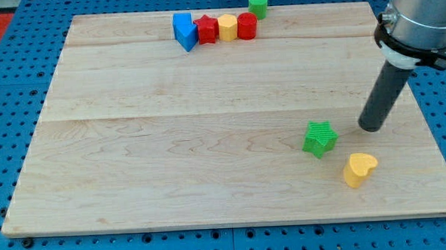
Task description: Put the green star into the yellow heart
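Camera view shows you the pale wooden counter [209, 163] on its blue pegboard base [1, 59], with the two pieces you care about sitting close together toward the view's lower right. The green star-shaped plastic block [319, 138] lies up and to the view's left of the yellow heart-shaped plastic block [359, 169]; they are near each other but apart, with a strip of bare wood between them. Your arm carries no claw at all, so there is nothing to release or clench: it ends in a dark rod, and my tip [371, 127] rests on the wood just to the view's right of the star, not touching it, and above the heart. That placement works against you, since a push from there would drive the star toward the view's left, away from the heart. You would likely need to bring the tip round to the star's upper-left side, so the shove runs down and right into the heart. Along the view's top, well apart from all this, sit a blue block [183, 31], a red star-like block [207, 28], a yellow block [227, 27], a red block [246, 25] and a small green block [258, 4], none in your way.
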You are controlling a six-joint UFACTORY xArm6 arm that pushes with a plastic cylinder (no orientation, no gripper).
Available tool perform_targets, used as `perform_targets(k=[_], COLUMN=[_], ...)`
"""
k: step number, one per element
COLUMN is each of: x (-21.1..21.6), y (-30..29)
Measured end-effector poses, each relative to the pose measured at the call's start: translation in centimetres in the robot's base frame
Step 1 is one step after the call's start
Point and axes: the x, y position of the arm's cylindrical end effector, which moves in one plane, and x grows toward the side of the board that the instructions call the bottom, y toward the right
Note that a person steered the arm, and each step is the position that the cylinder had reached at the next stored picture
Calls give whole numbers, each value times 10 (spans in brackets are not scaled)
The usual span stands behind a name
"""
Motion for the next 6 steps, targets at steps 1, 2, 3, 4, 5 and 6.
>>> perform_targets(k=[1,2,3,4,5,6], x=[-27,-14,40,6,-59,-158], y=[-44,-64,-55,-48,-3,-24])
